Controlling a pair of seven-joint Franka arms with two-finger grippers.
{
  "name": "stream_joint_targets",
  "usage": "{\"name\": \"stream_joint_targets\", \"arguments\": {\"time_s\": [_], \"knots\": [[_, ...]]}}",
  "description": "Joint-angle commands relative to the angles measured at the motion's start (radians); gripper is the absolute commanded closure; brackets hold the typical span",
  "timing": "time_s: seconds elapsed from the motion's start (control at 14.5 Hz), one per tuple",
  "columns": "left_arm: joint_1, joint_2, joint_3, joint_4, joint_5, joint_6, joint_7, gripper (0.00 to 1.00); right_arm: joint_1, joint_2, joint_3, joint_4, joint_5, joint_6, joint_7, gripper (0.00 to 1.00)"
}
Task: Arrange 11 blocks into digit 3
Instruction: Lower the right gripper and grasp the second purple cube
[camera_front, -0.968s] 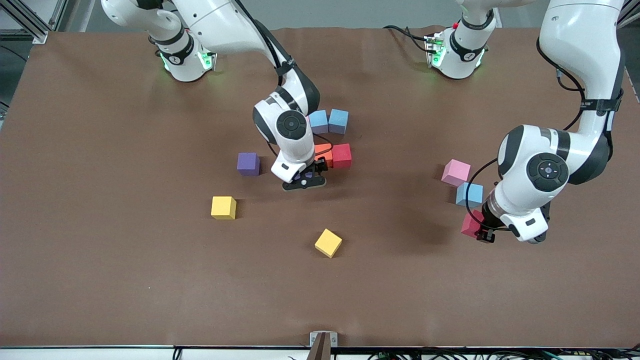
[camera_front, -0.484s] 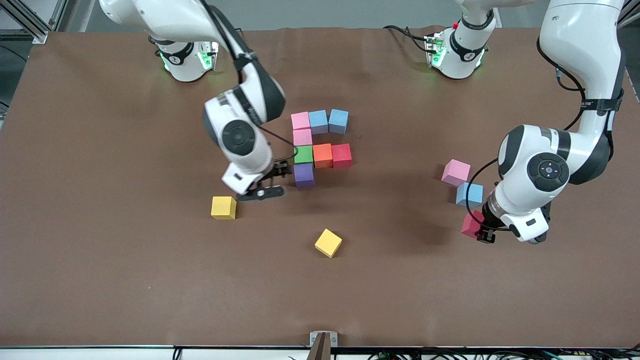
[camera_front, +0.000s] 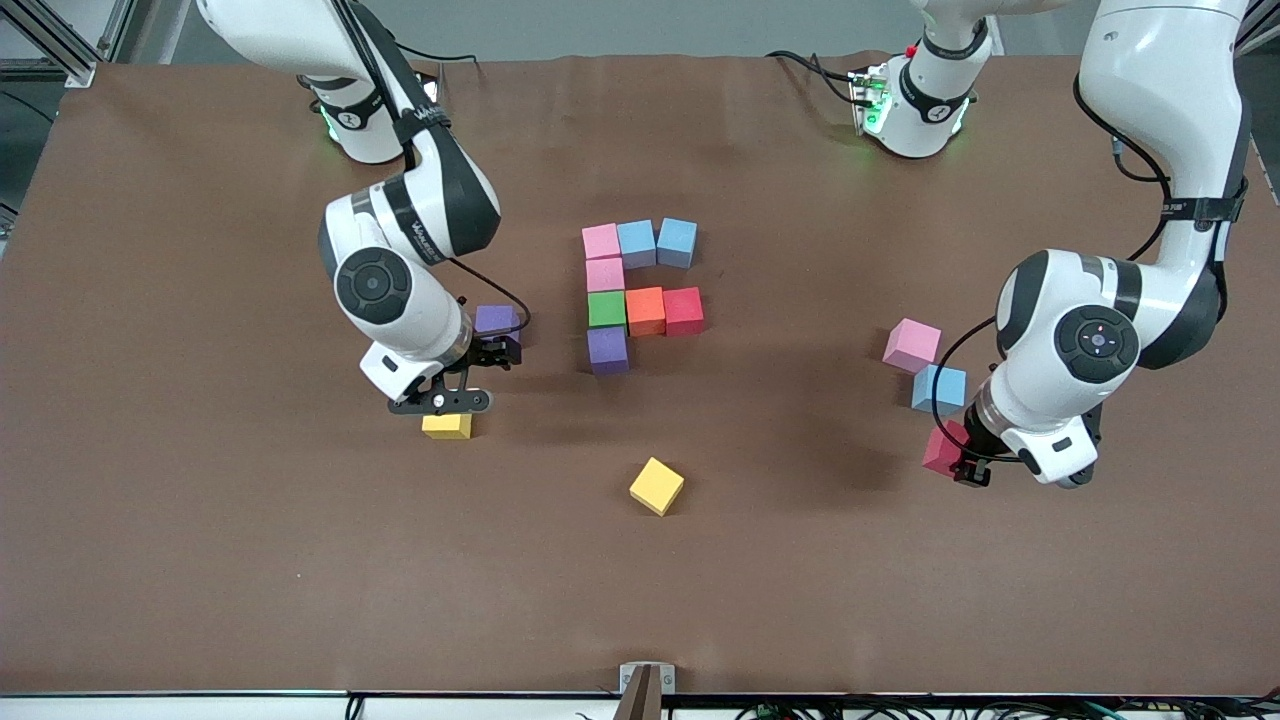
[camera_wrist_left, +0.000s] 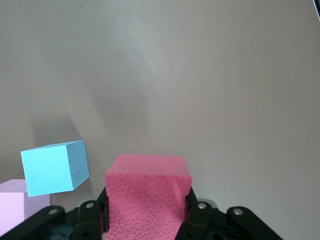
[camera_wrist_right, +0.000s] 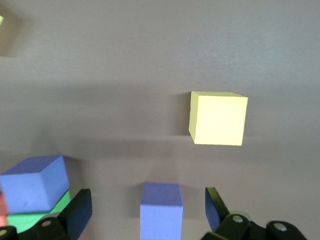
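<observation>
The digit 3 lies mid-table as touching blocks: a pink block (camera_front: 601, 241), two light blue (camera_front: 636, 241) (camera_front: 677, 241), pink (camera_front: 604, 274), green (camera_front: 606, 308), orange (camera_front: 645, 310), red (camera_front: 684, 310) and purple (camera_front: 607, 349). My right gripper (camera_front: 497, 346) (camera_wrist_right: 148, 210) is open high above a loose purple block (camera_front: 495, 319) (camera_wrist_right: 161, 212). My left gripper (camera_front: 958, 461) (camera_wrist_left: 147, 215) is shut on a red block (camera_front: 942, 445) (camera_wrist_left: 147, 197) at the left arm's end. Beside it sit a light blue block (camera_front: 939, 388) (camera_wrist_left: 55, 167) and a pink block (camera_front: 911, 345) (camera_wrist_left: 12, 200).
One yellow cube (camera_front: 447, 425) (camera_wrist_right: 218, 118) lies partly under my right hand, nearer the front camera than the loose purple block. Another yellow cube (camera_front: 656, 486) lies nearer the camera than the figure. The brown table (camera_front: 200, 550) spreads wide around them.
My right arm left a purple block at the figure and swung toward its own end, over the loose purple block. The left arm has not moved.
</observation>
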Motion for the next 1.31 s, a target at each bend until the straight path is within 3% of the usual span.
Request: {"name": "stream_joint_targets", "arguments": {"time_s": [0.0,0.35,1.24], "knots": [[0.006,-0.002,-0.004,0.012,-0.020,-0.019,0.033,0.63,0.010,-0.089,0.008,-0.240,-0.023,0.181,0.018,0.00],[0.004,-0.002,-0.009,0.012,-0.020,-0.019,0.032,0.62,0.064,-0.086,0.008,-0.377,-0.023,0.373,0.099,0.00],[0.004,0.001,-0.009,0.012,-0.020,-0.019,0.033,0.62,0.101,-0.091,0.003,-0.436,-0.043,0.380,0.141,0.00]]}}
